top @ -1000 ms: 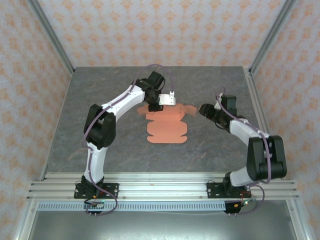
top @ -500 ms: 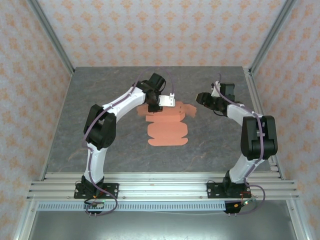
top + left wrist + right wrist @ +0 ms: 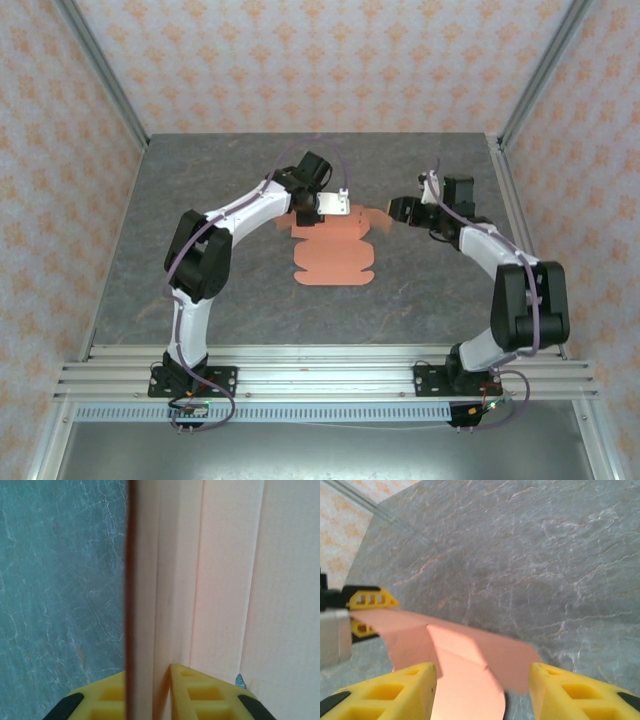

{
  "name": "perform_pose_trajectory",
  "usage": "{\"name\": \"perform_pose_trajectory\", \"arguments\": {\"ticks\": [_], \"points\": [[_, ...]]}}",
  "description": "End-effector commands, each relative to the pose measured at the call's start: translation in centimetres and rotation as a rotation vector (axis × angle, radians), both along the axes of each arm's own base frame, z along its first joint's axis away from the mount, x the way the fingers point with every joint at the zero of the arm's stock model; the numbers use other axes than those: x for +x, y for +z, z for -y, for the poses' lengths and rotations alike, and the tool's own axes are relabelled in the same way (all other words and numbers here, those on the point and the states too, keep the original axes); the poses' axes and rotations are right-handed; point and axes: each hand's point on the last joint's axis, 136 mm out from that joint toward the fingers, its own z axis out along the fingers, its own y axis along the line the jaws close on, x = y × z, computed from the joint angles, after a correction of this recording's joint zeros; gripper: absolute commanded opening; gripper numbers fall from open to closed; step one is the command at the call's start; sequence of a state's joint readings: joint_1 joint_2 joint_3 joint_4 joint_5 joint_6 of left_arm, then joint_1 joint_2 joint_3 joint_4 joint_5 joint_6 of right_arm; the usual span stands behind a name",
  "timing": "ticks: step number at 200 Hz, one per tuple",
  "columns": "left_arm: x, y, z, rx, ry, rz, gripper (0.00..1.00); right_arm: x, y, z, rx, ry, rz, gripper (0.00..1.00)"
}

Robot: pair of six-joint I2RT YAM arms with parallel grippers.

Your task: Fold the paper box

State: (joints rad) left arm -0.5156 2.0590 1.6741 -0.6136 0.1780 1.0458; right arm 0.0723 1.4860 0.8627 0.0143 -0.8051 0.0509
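The paper box [image 3: 335, 260] is a flat salmon-orange die-cut sheet lying mid-table, with its far strip raised. My left gripper [image 3: 312, 216] sits at that far edge, shut on the upright flap. In the left wrist view the flap's edge [image 3: 131, 580] runs between the two yellow fingers [image 3: 200, 692], and my left gripper [image 3: 147, 670] pinches it. My right gripper [image 3: 398, 211] hovers open at the sheet's right end. In the right wrist view a rounded side tab [image 3: 470, 655] lies between and beyond my right gripper [image 3: 481, 669], untouched. The left gripper's yellow fingers [image 3: 367, 600] show at the far end.
The grey marbled tabletop [image 3: 244, 279] surrounds the sheet. Aluminium frame posts [image 3: 105, 75] and patterned walls close off the back and sides. A rail [image 3: 320, 375] carrying both arm bases runs along the near edge.
The right gripper swung up and left, and is still moving near the sheet's right tab. The left gripper stayed almost in place, still holding the far flap.
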Motion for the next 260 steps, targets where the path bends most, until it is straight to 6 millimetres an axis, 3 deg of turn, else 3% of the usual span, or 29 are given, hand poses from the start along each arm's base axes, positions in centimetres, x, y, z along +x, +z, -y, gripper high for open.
{"name": "perform_pose_trajectory", "arguments": {"ticks": [1,51,98,182,205,216,233,241,260], "points": [[0.4,0.8,-0.3,0.006,0.027,0.044,0.15,-1.0,0.4,-0.1,-0.106,0.02,0.073,0.52],[0.4,0.8,-0.1,0.013,0.008,0.031,0.15,0.7,-0.6,1.3,-0.244,-0.041,0.109,0.53],[0.4,0.8,0.0,0.014,0.0,0.022,0.15,1.3,-1.2,-0.9,-0.273,0.089,0.095,0.53],[0.3,1.3,0.5,-0.015,-0.006,0.015,0.15,2.5,-3.7,-1.7,-0.37,0.122,0.058,0.49],[0.3,1.4,0.6,-0.018,-0.004,0.017,0.15,3.0,-3.6,-1.8,-0.378,0.12,0.071,0.49],[0.3,1.5,0.6,-0.02,-0.003,0.018,0.15,3.0,-3.6,-1.8,-0.381,0.124,0.068,0.45],[0.4,1.5,0.6,-0.022,-0.003,0.019,0.15,3.1,-3.8,-2.0,-0.392,0.124,0.068,0.3],[0.3,1.6,0.6,-0.023,-0.001,0.017,0.16,3.2,-3.8,-1.9,-0.409,0.117,0.072,0.27],[0.1,2.0,0.8,-0.036,-0.003,0.013,0.35,3.2,-4.0,-1.8,-0.449,0.122,0.08,0.24]]}}
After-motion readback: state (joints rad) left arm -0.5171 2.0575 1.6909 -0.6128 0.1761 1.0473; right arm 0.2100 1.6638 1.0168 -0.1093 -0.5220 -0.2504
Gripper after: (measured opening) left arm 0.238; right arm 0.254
